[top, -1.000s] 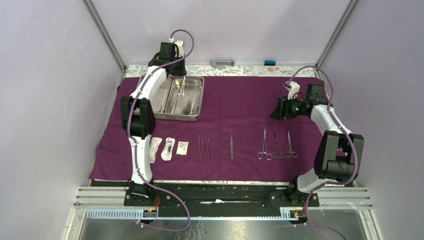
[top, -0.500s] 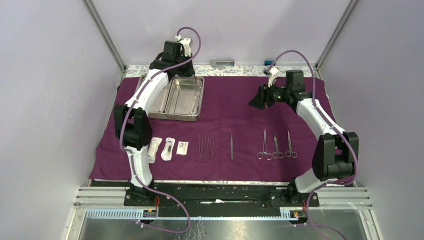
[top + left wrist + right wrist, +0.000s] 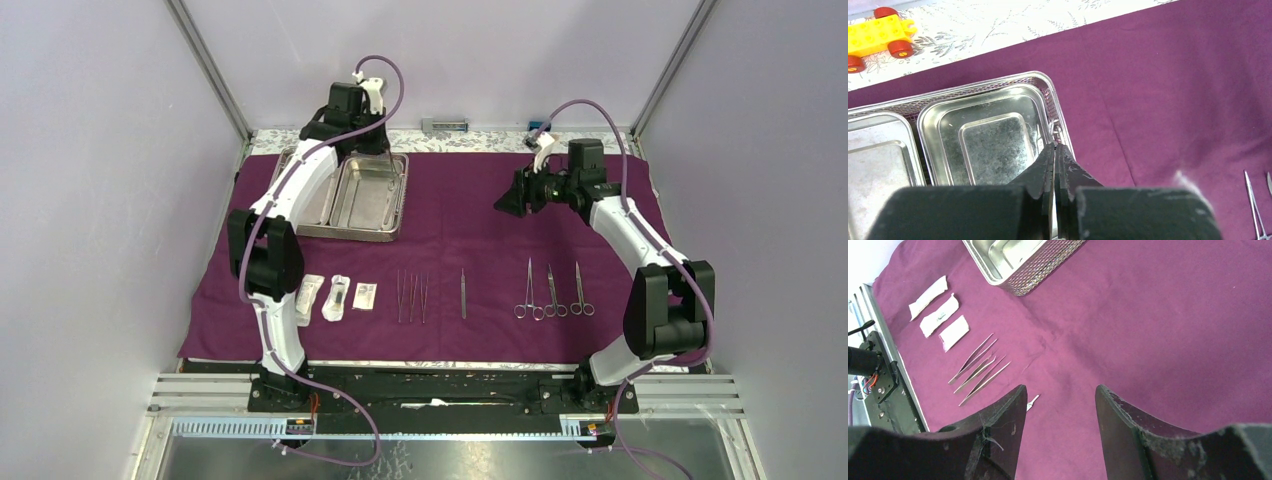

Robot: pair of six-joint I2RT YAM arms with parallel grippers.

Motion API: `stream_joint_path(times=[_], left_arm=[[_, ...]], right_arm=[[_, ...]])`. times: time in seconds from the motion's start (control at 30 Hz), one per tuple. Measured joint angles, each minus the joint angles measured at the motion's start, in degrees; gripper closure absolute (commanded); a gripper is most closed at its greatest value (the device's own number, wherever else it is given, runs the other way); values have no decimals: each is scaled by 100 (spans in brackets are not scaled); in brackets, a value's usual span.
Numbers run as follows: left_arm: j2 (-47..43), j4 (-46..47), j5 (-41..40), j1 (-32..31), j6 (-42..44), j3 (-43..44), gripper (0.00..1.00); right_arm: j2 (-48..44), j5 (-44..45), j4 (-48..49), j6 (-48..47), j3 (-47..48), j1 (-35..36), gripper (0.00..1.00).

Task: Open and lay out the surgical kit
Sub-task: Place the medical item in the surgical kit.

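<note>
mostly done: cloth (image 3: pixel 480 220) spread, packets (image 3: pixel 338 297), tweezers (image 3: pixel 411 298), forceps (image 3: pixel 550 292) laid out; left fingers (image 3: pixel 1043 170) seemingly pinch a last instrument (image 3: pixel 1054 132) over the tray (image 3: pixel 350 233), right fingers (image 3: pixel 1128 425) gape empty.

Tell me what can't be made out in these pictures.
- Left claw: shut, but its own fingers hide any grip, left wrist view.
- Tray, left compartment: covered by the left arm in top view, cut off by the edge in left wrist view.
- Packets: too small in top view to tell contents.
- Steel tool: cut off at the bottom right corner, left wrist view.
</note>
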Motion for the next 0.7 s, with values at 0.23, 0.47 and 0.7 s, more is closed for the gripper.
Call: stream_joint_path(times=[0.23, 0.47, 0.7], left_arm=[[-33, 28, -186, -2, 175, -125, 100], [-214, 24, -304, -2, 372, -125, 100], [-289, -133, -299, -2, 474, -26, 100]], right_arm=[[223, 2, -7, -22, 11, 144, 41], [326, 4, -22, -44, 142, 245, 41], [367, 7, -22, -48, 186, 278, 40]])
